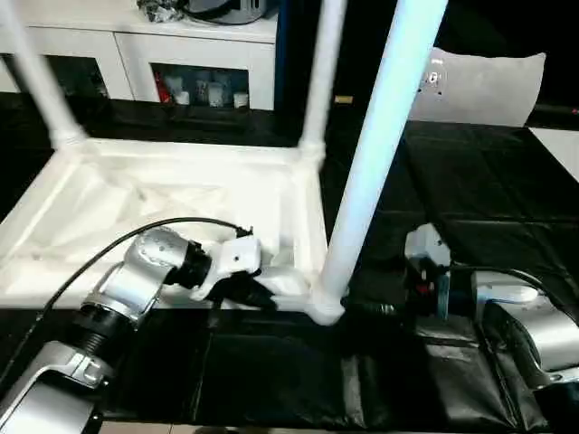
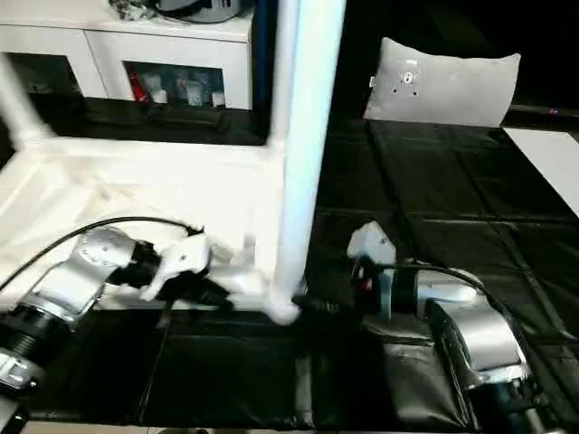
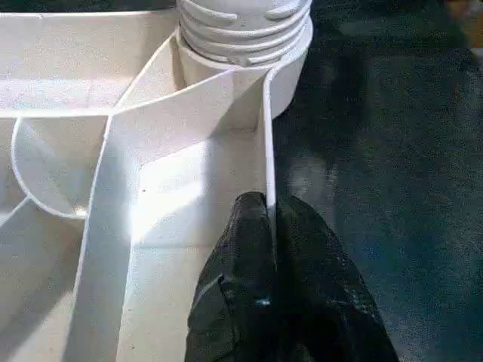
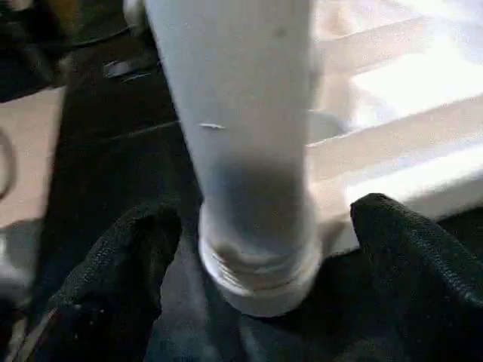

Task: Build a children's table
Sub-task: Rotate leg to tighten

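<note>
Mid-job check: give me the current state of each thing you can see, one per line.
Tabletop: upside down on the black mat, rim up.
Near leg: upright in the near corner socket, threads still showing.
Left gripper: shut on the tabletop's rim.
Right gripper: open, fingers either side of the near leg.

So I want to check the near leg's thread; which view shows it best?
The left wrist view: the near leg's threaded end sits large at the socket. The right wrist view shows its base between open fingers; the eye views show its shaft with the top end cut off.
</note>
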Motion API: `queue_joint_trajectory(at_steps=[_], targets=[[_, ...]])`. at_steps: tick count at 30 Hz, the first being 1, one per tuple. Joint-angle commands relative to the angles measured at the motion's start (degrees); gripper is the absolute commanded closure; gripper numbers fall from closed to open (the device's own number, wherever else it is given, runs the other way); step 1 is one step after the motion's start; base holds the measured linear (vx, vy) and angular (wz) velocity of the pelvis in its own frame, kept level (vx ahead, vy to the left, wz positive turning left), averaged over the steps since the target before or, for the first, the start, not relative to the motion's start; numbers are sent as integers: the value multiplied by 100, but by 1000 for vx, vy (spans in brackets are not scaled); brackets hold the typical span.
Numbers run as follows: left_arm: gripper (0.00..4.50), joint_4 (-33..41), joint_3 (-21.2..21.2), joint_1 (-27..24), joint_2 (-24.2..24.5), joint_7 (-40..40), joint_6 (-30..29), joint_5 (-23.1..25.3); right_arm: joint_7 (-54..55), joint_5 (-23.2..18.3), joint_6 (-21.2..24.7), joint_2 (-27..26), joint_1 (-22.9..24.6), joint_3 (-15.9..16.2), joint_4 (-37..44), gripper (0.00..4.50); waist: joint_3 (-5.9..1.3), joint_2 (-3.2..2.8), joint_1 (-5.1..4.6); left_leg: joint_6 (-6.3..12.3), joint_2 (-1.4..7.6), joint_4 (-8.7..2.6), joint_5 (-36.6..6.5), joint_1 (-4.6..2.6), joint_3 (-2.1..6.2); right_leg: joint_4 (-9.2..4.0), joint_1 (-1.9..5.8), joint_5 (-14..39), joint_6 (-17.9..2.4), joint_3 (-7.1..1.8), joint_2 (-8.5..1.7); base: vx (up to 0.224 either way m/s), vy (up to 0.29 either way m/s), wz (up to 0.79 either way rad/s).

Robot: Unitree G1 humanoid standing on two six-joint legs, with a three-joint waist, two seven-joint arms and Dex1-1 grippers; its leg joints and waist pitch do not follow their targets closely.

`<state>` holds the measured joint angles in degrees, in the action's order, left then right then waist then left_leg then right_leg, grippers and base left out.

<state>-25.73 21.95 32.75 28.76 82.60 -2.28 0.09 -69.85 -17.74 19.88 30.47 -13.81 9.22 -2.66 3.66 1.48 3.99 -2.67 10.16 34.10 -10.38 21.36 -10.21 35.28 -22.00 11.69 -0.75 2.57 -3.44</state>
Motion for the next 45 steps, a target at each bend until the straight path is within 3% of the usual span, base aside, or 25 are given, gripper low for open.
queue_joint_trajectory(at_steps=[1, 4, 8, 17, 22, 27, 28, 30, 31, 33, 34, 38, 39, 40, 42, 43, 45], targets=[[450, 151, 214, 222, -78, 329, 184, -43, -201, -42, 38, 71, -145, 82, -53, 81, -394, 8, -15, 268, 349, -389, -950, -118, 84, -394, 219, 864, -1396, -267, -490, 0, 0, 0], [450, 173, 246, 262, -107, 407, 214, -94, -324, -97, 49, 57, -237, 148, -152, 126, -404, 22, 17, 293, 344, -376, -865, -117, 74, -368, 226, 685, -1463, -265, -494, 0, 0, 0], [450, 177, 260, 297, -170, 481, 262, -118, -466, -107, 11, 5, -341, 265, -235, 137, -409, 14, 89, 292, 354, -367, -792, -130, 62, -357, 218, 624, -1462, -268, -491, 0, 0, 0], [450, 166, 255, 290, -158, 505, 301, -153, -705, -190, 151, 61, -355, 385, -189, 226, -403, 19, 96, 234, 349, -379, -876, -118, 76, -372, 226, 804, -1401, -261, -497, 0, 0, 0], [450, 135, 218, 268, -172, 472, 307, -137, -715, -281, 272, 49, -297, 385, -98, 239, -406, 20, 96, 216, 346, -375, -896, -122, 75, -376, 227, 827, -1396, -265, -498, 0, 0, 0], [450, 340, 41, 130, -271, 124, -176, -260, -252, -505, 818, -218, -72, 270, 283, 241, -403, 15, 91, 206, 341, -380, -885, -122, 76, -373, 218, 854, -1379, -263, -490, 0, 0, 0], [450, 459, 0, 77, -324, -140, -493, -216, 242, -429, 953, -449, 21, 242, 394, 241, -385, 18, 84, 144, 342, -393, -1006, -131, 83, -399, 205, 1093, -1330, -268, -494, 0, 0, 0], [450, 538, -82, 28, -429, -444, -796, -204, 786, -213, 965, -713, 76, 250, 409, 241, -365, 1, 65, 62, 336, -406, -1113, -131, 89, -419, 189, 1322, -1284, -275, -502, 0, 0, 0], [450, 613, -148, -6, -535, -717, -1075, -184, 1223, -57, 1044, -942, 94, 244, 389, 241, -350, -6, 21, -100, 314, -419, -1365, -140, 105, -464, 177, 1870, -1132, -272, -501, 0, 0, 0], [450, 690, -170, -33, -614, -936, -1276, -119, 1643, 40, 1158, -1181, 84, 193, 355, 241, -341, 17, -26, -165, 298, -430, -1462, -126, 121, -494, 179, 2152, -1028, -267, -499, 0, 0, 0], [450, 815, -186, -67, -729, -1218, -1554, -25, 2175, 96, 1306, -1524, 49, 97, 326, 241, -337, 19, -128, -218, 311, -447, -1544, -126, 144, -491, 153, 2239, -984, -270, -490, 0, 0, 0], [450, 1076, -297, -99, -1050, -1858, -2215, 57, 3009, 247, 1624, -2074, -64, 30, 241, 243, -352, 11, -268, -250, 289, -441, -1613, -93, 170, -501, 175, 2324, -936, -258, -488, 0, 0, 0], [450, 1103, -310, -99, -1088, -1932, -2289, 67, 3100, 285, 1646, -2121, -80, 31, 224, 243, -348, 13, -303, -223, 282, -428, -1594, -103, 156, -509, 153, 2248, -955, -269, -474, 0, 0, 0], [450, 1222, -407, -83, -1349, -2453, -2682, 175, 3819, 532, 1735, -2506, -205, -60, 54, 243, -343, 11, -372, -222, 280, -422, -1595, -100, 148, -511, 128, 2195, -1019, -279, -469, 0, 0, 0], [450, 1274, -483, -63, -1523, -2759, -2926, 214, 4240, 660, 1792, -2738, -273, -143, -30, 244, -359, 13, -378, -206, 264, -409, -1547, -95, 157, -516, 155, 2188, -994, -269, -464, 0, 0, 0], [450, 1280, -553, -35, -1654, -2977, -3055, 229, 4449, 740, 1809, -2860, -317, -165, -79, 244, -361, 5, -391, -191, 268, -402, -1478, -101, 144, -511, 133, 2037, -1016, -284, -453, 0, 0, 0], [450, 1184, -778, 95, -2028, -3630, -3230, 310, 4805, 900, 1554, -3122, -391, -192, -204, 244, -365, 4, -410, -175, 261, -401, -1428, -93, 138, -504, 148, 1873, -1054, -282, -444, 0, 0, 0]])
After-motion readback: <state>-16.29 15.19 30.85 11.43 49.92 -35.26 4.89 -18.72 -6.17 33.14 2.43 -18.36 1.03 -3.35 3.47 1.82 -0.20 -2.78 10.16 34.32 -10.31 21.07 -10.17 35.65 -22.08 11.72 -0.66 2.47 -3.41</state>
